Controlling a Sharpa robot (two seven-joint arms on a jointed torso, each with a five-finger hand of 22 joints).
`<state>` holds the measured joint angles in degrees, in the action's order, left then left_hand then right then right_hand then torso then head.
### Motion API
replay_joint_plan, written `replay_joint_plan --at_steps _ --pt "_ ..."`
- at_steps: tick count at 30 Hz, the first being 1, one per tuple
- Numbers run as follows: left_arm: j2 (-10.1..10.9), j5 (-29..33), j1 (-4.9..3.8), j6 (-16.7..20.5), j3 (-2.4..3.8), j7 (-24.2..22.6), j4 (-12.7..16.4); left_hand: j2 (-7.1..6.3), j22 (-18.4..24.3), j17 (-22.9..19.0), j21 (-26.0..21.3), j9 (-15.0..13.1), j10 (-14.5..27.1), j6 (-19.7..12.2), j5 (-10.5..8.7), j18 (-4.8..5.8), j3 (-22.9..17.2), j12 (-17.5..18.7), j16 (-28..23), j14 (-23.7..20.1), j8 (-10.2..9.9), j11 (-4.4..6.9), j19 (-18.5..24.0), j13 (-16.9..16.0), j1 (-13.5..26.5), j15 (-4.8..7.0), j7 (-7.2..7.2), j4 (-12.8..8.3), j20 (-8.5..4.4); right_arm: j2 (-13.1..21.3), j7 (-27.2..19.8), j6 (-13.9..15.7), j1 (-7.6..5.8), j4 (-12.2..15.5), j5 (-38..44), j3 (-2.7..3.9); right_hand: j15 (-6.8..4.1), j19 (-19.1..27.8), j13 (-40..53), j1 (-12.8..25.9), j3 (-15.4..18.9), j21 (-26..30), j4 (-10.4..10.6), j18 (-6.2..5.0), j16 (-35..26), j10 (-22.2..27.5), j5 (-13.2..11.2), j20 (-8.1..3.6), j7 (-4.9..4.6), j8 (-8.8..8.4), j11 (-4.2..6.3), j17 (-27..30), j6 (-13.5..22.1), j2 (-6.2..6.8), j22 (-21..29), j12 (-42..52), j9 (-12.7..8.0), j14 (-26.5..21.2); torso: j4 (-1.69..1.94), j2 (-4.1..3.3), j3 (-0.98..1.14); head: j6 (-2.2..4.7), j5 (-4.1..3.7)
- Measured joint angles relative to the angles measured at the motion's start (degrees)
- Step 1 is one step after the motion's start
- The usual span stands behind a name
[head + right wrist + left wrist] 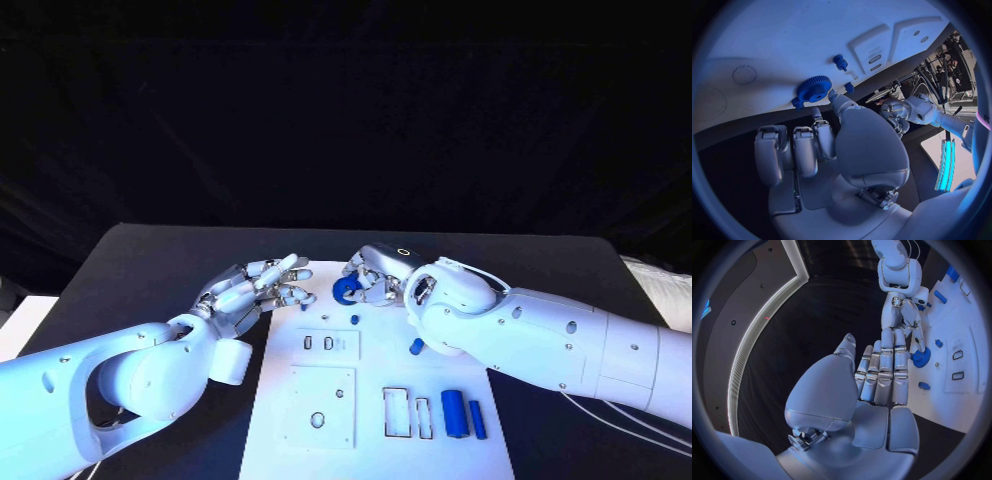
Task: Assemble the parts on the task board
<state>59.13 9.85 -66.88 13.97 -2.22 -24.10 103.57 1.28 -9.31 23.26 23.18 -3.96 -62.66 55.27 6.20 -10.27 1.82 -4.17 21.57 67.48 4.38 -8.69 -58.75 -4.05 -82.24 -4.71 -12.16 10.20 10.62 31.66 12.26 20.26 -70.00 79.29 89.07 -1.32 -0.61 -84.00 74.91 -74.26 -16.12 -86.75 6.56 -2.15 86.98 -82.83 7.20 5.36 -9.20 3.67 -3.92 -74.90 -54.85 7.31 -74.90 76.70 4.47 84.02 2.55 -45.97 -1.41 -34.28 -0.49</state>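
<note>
I find the blue gear (348, 290) at the far end of the task board (296, 440), with my right hand (378, 276) directly over it. The fingers curl toward its toothed rim, but I cannot tell whether they grip it or merely touch. My left hand (257, 287) hovers beside the board's left edge, fingers extended and holding nothing. I judge the gear a light, rigid plastic piece: the teeth should give purchase, so the rim is the place to pinch, keeping it level for seating. Two blue bars (462, 412) lie at the near right.
</note>
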Motion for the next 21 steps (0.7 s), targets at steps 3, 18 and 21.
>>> replay_joint_plan --at_steps 3,18,21 --pt "0.0 0.0 0.00 0.0 0.00 0.0 0.0 0.00 0.0 0.0 0.0 0.0 0.0 0.0 0.00 0.00 0.0 0.0 0.0 0.0 0.0 0.00 0.0 0.0 0.0 0.00 0.00 0.0 0.00 0.0 0.1 -0.2 0.00 -0.1 0.0 -0.02 0.00 0.0 0.0 0.2 0.2 0.0 0.1 0.00 0.0 0.0 0.0 0.00 0.19 0.00 0.00 0.0 0.2 0.23 0.0 0.0 0.0 0.0 0.00 0.00 -0.01 -0.05 -0.01" --pt "0.0 0.0 0.00 0.0 0.00 0.0 -0.2 0.00 0.0 0.0 0.0 0.0 0.0 0.0 0.00 0.00 0.0 0.0 0.0 0.0 0.0 0.00 0.0 0.0 0.0 0.00 0.00 0.0 0.00 5.1 -0.9 2.3 0.02 3.9 -1.5 -0.02 0.00 0.0 0.0 1.4 1.8 0.0 1.5 0.00 0.0 0.0 0.0 0.00 0.19 0.00 0.01 0.0 0.2 0.23 0.0 0.0 0.1 0.0 -0.08 0.04 0.05 0.13 -0.06" --pt "0.0 0.0 0.00 0.0 0.00 0.1 -0.2 0.00 0.1 0.1 0.0 0.0 0.0 0.0 0.00 0.00 0.0 0.0 0.0 0.0 0.0 0.00 0.0 0.0 0.0 0.00 0.00 0.0 0.00 8.4 -2.6 3.6 0.03 5.6 -3.8 0.17 0.00 0.0 0.0 1.4 1.9 0.0 1.4 -0.01 0.0 0.0 0.3 0.00 0.19 0.00 0.01 0.0 0.2 0.21 0.0 0.0 0.1 0.0 -0.13 0.10 0.05 0.31 -0.24"
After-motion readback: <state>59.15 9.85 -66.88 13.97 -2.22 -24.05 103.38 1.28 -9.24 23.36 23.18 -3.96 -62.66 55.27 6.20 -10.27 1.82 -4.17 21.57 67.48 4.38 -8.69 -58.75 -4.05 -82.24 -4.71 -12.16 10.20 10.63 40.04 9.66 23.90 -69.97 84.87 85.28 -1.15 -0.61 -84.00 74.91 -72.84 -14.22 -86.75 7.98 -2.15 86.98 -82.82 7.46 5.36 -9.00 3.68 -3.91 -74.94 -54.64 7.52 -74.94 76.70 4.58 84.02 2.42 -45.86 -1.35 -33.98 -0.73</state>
